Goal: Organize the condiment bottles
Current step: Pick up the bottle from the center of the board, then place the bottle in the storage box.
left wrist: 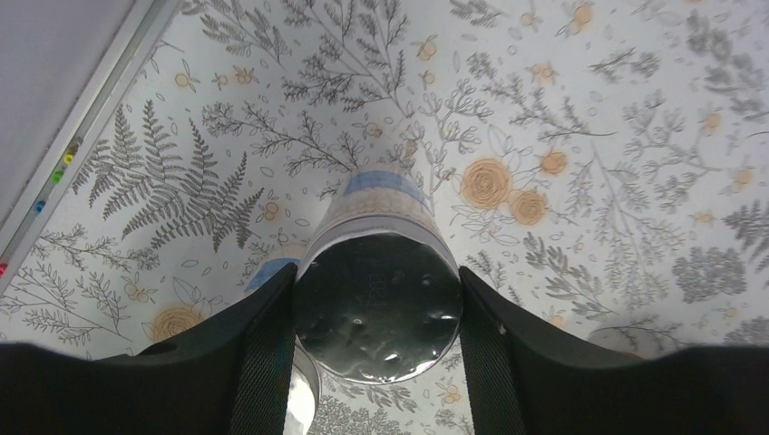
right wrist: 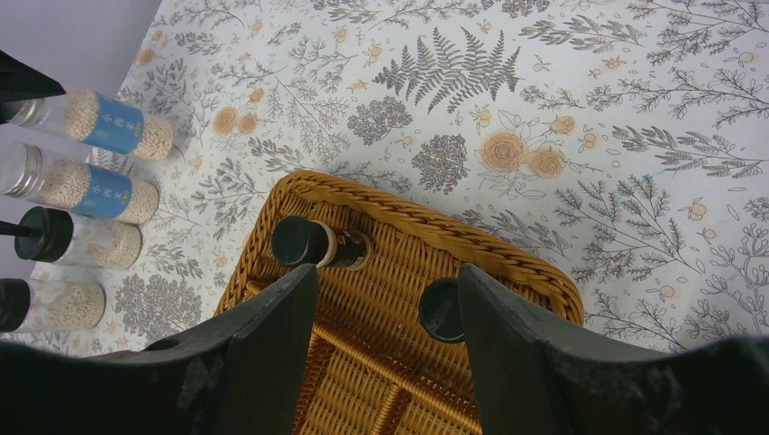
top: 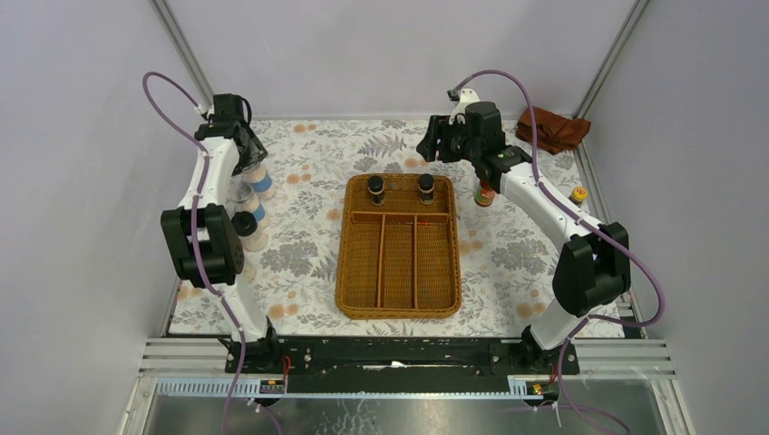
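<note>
Shaker (left wrist: 376, 313) — clamped between left tool (left wrist: 376, 283) fingers.

Illumination is bright, even and diffuse, from overhead. Shadows on the table (top: 299, 263) are short and soft. The wicker tray (top: 347, 272) casts only a thin dark rim. The walls carry a faint lavender cast.

Top view: sharp across the field, with dull streaked reflections on the metal plate (top: 408, 412) at the near edge.

Left wrist view: the shaker lid (left wrist: 376, 317) shows small glare spots around a dark mirrored centre. The fingers (left wrist: 258, 362) of the left gripper (left wrist: 376, 272) are underexposed and soft.

Right wrist view: the fingers (right wrist: 272, 353) of the right gripper (right wrist: 388, 272) are near black with little detail. The shakers (right wrist: 91, 122) at the left edge lean from wide-angle distortion.
</note>
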Available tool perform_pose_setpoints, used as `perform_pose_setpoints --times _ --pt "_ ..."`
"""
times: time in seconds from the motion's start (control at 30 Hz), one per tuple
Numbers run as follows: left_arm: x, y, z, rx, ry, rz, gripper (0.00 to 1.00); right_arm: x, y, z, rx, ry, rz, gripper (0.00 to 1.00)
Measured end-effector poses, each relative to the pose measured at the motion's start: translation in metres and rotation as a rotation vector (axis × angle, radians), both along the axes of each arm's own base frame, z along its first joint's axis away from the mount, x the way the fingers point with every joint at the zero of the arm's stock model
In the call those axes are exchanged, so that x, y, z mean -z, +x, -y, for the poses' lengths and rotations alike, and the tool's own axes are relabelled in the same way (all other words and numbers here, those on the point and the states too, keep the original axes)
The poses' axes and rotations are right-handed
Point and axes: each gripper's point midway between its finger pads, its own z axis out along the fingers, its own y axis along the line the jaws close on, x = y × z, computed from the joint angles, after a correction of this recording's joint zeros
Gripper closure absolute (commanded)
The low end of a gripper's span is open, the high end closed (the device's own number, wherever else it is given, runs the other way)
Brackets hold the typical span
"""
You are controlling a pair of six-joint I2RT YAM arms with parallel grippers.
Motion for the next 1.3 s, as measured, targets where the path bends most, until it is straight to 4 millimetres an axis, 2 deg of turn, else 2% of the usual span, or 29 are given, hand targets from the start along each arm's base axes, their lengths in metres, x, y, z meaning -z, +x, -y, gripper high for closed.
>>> perform_pose_setpoints --times 0.23,0.5,0.83,1.13,1.3 --pt "-0.039 0.005 0.004 0.014 0.003 0.122 1.0 -0.001 0.001 0.0 0.0 0.001 0.002 0.35" --pt "-0.063 0.014 0.025 0.078 -0.024 0.211 1.0 -0.007 0.003 -0.001 0.002 0.005 0.014 0.35" --pt "-0.075 0.019 0.086 0.233 -0.075 0.247 1.0 -0.006 0.004 0.003 0.02 -0.006 0.012 0.35" --pt "-0.106 0.01 0.142 0.388 -0.092 0.318 1.0 -0.001 0.005 0.011 0.059 -0.035 0.0 0.35" --pt "-0.129 -0.003 0.172 0.465 -0.095 0.371 1.0 -0.006 0.004 0.016 0.081 -0.043 0.008 0.35"
